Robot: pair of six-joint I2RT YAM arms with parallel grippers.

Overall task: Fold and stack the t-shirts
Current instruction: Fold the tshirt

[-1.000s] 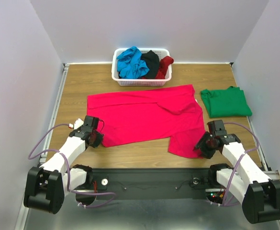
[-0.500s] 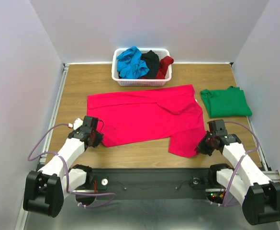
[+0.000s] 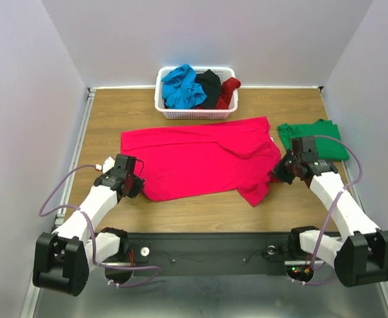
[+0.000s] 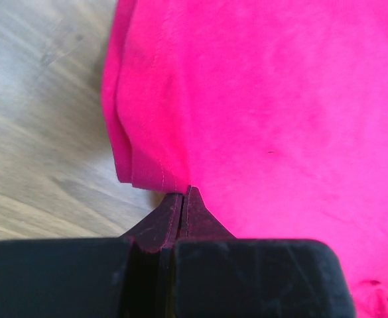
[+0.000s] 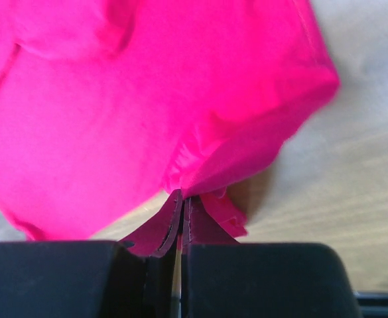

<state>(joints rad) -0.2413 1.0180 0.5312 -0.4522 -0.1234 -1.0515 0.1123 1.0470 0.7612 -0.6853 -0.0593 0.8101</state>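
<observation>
Both arms have the pink-red t-shirt spread on the tabletop, left jaws pinched shut on its near-left corner and right jaws clamped on the near-right one, probably to fold it like the green t-shirt beside it.

We see the pink shirt in all views: whole from high above its near side, edges close-up from each wrist.

Pink-red t-shirt, green t-shirt, white basket, all on a brown wood-grain table.
</observation>
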